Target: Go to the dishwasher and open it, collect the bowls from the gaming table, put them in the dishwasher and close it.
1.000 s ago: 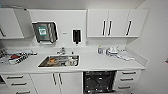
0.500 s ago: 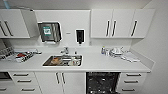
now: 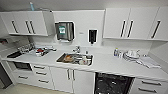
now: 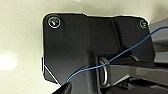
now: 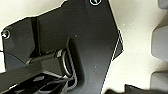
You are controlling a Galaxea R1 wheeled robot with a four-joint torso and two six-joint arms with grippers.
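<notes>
The dishwasher [image 3: 113,84] stands open and dark under the surface [image 3: 110,65], right of the sink [image 3: 75,59]; finger state cannot be told

Dishwasher [image 3: 113,84] cavity open under countertop [image 3: 112,65]

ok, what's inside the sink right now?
The sink holds a pile of dishes: something orange-brown toward its left and pale, rounded pieces toward its right. Too blurred to name each. The basin floor beneath them is covered.
</notes>
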